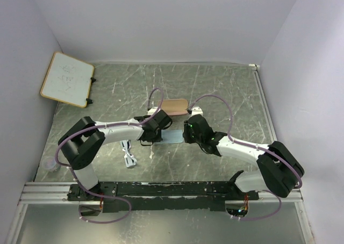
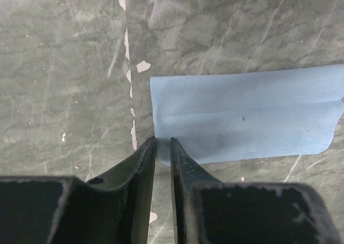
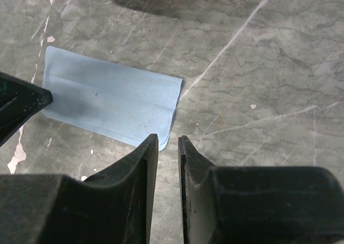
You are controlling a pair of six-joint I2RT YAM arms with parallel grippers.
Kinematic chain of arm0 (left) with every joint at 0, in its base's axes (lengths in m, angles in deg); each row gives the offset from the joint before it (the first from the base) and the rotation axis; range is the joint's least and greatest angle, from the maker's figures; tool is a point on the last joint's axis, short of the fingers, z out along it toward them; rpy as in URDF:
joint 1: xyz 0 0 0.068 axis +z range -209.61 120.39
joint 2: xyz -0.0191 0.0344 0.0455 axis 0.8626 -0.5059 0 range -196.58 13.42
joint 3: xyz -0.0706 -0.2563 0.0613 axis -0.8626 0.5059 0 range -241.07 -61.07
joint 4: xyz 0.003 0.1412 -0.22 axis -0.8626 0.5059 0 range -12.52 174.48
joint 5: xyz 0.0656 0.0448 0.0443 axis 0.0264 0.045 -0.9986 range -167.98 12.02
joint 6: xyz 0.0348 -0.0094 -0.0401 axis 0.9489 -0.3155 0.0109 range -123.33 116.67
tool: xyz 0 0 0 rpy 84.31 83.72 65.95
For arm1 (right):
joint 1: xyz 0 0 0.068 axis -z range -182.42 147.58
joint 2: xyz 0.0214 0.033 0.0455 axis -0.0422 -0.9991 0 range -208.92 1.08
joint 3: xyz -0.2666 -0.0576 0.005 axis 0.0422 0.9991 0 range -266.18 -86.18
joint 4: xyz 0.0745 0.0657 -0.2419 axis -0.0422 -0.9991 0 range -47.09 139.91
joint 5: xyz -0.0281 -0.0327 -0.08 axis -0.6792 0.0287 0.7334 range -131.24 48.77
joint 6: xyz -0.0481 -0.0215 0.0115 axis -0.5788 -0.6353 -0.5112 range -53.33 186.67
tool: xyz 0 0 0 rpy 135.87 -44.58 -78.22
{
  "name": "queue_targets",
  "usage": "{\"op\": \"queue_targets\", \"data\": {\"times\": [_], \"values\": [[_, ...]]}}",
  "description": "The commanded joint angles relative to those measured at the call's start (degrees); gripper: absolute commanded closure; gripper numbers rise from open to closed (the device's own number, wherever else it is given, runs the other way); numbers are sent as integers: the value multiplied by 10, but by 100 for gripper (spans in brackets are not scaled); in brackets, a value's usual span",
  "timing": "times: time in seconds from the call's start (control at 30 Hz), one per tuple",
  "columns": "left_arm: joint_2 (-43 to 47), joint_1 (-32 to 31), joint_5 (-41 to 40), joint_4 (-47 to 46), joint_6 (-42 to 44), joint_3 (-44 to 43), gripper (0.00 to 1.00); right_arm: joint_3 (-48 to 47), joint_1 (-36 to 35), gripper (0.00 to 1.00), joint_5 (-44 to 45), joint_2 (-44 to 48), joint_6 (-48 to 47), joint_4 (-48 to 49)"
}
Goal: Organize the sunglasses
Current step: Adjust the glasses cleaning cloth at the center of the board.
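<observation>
We found the sunglasses (image 1: pixel 128 153) lying flat on the table (image 1: pixel 231 93) in the lower left of the top view, just below the left arm (image 1: pixel 121 128) and well apart from both grippers; neither wrist view showed them. The left gripper (image 2: pixel 163 142) had its jaws drawn to a narrow slit at the lower left corner of the blue cloth (image 2: pixel 247 115). The right gripper (image 3: pixel 168 139) stood likewise narrow at the cloth's lower right corner in its own view. We saw nothing clamped in either, though we could not tell whether the left fingers touched the cloth. The tan-pink case (image 1: pixel 174 106) lay just above the cloth in the top view. We judged the sunglasses to be very light, with a thin white frame that would be stiff yet easy to bend or snap. Their lenses were likely slick under the pads, so a hard squeeze or a sideways drag seemed risky. Lying so low on the hard surface, they would give the fingers little to get under. We thought the best hold would be across the bridge between the two loops, or on the frame where a temple joins it. For that the jaws would need to open wider, come straight down and close gently. Whether the temples were folded was too small for us to tell.
</observation>
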Motion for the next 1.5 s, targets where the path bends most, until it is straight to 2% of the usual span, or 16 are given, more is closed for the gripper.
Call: {"op": "queue_targets", "data": {"times": [0.0,0.27,0.4,0.5,1.0,1.17,1.47], "values": [[-26,-7,31,-4,1,-11,73,7,3,78,12,15,6,9],[-25,-9,32,-1,-2,-9,75,9,5,78,12,18,6,10],[-26,-10,34,-2,-2,-8,88,9,6,78,12,19,7,10],[-27,-9,32,2,-2,-10,93,9,6,78,12,19,6,9],[-19,-9,48,-33,14,8,93,-21,8,78,-27,-18,12,-23],[-13,-10,53,-47,23,13,93,-27,14,74,-53,-37,23,-11],[-7,-9,53,-57,28,20,93,-46,18,73,-54,-71,36,-18]]}}
